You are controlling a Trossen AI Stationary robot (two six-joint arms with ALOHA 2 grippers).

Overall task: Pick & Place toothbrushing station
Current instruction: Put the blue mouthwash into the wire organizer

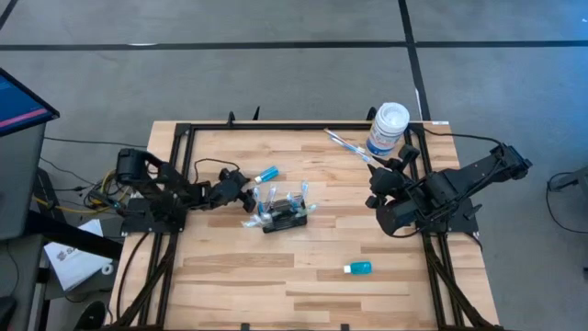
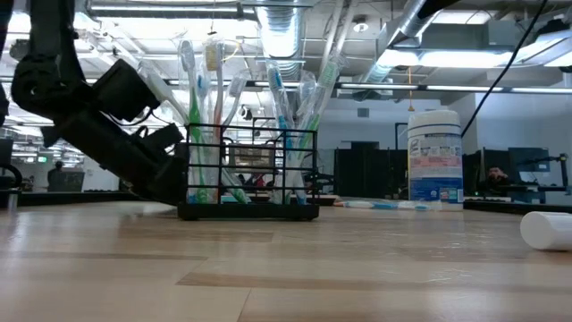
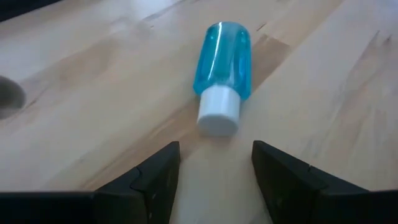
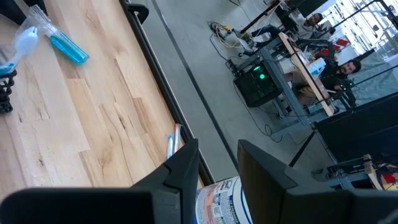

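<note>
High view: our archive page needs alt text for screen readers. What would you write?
From above, a black wire toothbrush holder full of toothbrushes stands mid-table, with the left gripper open just beside it. The right gripper waits near a white canister; two small blue bottles lie on the wood.

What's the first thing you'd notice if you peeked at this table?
The black wire holder stuffed with toothbrushes, standing mid-table. The left gripper sits open just beside it, with a small blue bottle lying close by. A tall white canister stands at the far edge, near the right gripper.
</note>
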